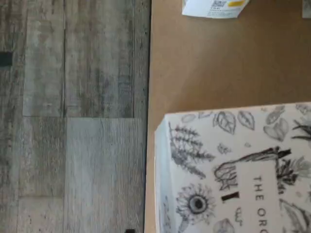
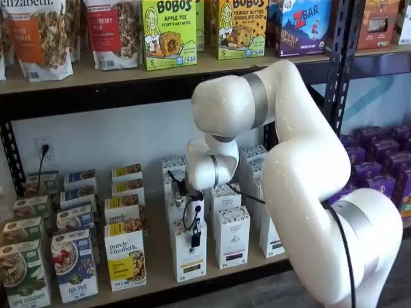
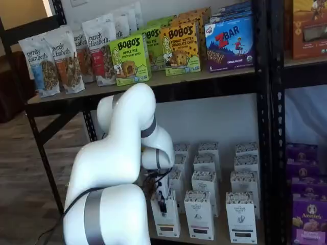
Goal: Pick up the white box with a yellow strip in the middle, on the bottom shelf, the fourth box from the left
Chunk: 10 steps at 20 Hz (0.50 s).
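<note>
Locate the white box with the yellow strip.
In a shelf view the white box stands at the bottom shelf's front edge, behind the claw, between a purely elizabeth box, left, and a white carton, right.

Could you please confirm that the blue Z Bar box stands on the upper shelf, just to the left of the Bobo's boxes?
Not quite. The blue Z Bar box does stand on the upper shelf, but it is to the right of the Bobo's boxes, not to their left. Both shelf views show this.
</note>
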{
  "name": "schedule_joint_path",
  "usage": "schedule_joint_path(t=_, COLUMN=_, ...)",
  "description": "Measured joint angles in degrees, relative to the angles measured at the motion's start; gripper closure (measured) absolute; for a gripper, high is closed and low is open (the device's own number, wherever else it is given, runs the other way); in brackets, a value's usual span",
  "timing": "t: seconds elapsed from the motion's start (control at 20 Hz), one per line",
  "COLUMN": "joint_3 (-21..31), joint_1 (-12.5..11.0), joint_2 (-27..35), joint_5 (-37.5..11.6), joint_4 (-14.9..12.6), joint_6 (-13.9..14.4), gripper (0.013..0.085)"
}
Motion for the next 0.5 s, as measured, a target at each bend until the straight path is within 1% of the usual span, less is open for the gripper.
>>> schedule_joint_path(t=0.4, joint_3=-1.1, joint_1=0.0, joint_2=1.2, joint_5=0.1, joint_4=2.9, joint_6=-2.5, gripper=0.013)
schedule_joint_path(t=0.5, joint_3=-1.1, joint_1=0.0, joint_2=1.3, joint_5=-0.1, joint_4=4.0, joint_6=-3.6, gripper=0.021)
